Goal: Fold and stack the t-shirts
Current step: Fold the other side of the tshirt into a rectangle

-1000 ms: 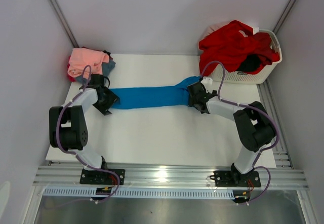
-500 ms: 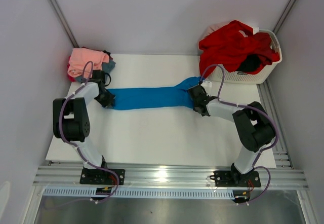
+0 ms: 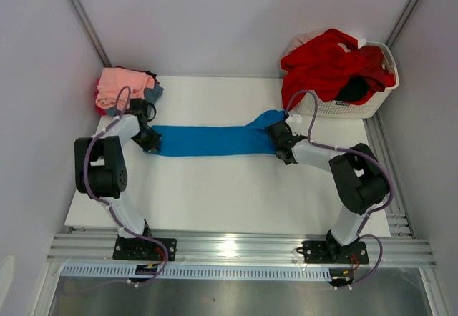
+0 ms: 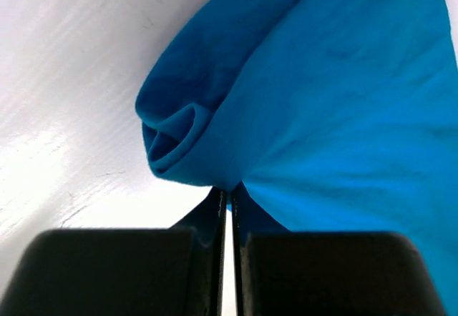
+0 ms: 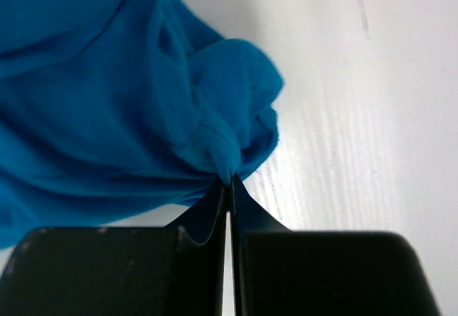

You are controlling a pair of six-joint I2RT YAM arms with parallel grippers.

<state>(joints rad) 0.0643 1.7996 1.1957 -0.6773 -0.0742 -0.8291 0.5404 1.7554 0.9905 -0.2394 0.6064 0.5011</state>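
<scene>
Pinching both ends of the bright blue cloth t-shirt (image 3: 207,139)
Left gripper (image 3: 151,140) and right gripper (image 3: 278,144), open a second ago, now clamp its edges.

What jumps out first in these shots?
The bright blue t-shirt lies pulled into a long band across mid-table, with the left gripper and right gripper each shut on one end. Next, the red tee heaped over the white basket at far right, and the salmon-topped stack in the far left corner.
</scene>
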